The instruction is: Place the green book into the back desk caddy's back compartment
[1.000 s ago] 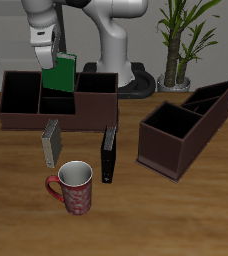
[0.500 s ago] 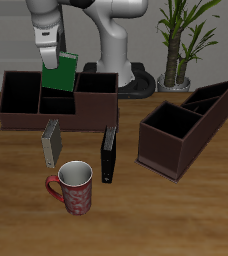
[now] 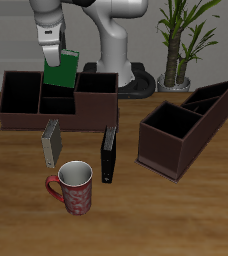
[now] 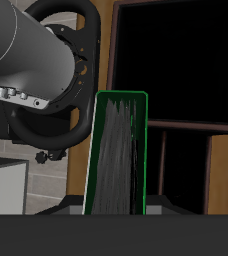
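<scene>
Light: you get even, soft overhead light — faint shadows | Focus: sharp | Wrist view: caddy cells (image 4: 176,60) black — unreadable

The green book (image 3: 60,71), thin and tilted slightly, hangs upright above the back compartment (image 3: 56,88) of the long dark brown back desk caddy (image 3: 96,112), at the table's 11 o'clock

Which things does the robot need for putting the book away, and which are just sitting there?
Needed: gripper, holding the green book; back desk caddy; its back compartment.

Just sitting: grey book, black book, red mug, slant-topped caddy, potted plant.
</scene>
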Available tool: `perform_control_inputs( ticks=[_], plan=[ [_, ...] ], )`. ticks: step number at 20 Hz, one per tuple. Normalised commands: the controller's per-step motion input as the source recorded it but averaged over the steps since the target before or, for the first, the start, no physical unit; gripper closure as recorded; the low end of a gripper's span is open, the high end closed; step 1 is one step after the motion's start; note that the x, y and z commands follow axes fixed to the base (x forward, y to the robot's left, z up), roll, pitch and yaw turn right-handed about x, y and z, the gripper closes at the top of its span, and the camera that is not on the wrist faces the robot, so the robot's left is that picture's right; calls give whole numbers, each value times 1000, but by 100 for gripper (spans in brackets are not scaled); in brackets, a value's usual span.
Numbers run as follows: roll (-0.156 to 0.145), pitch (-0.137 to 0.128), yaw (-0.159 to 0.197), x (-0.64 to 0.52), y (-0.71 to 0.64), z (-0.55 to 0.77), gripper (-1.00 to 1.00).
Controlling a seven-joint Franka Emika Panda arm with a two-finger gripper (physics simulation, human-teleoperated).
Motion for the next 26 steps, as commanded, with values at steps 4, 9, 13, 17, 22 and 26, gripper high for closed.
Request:
perform_control_inputs(
  ticks=[4, 9, 13, 17, 22, 26],
  plan=[
    [-20, -28, -5, 33, -124, 125, 100],
    [-34, -23, -6, -8, -165, 120, 100],
    [-35, -31, -26, 34, -246, 152, 100],
    [-54, -54, -41, 71, -224, 167, 100],
    [-25, -28, -44, 47, -54, 116, 100],
    [-6, -44, -14, 70, -2, 95, 100]
  ],
)
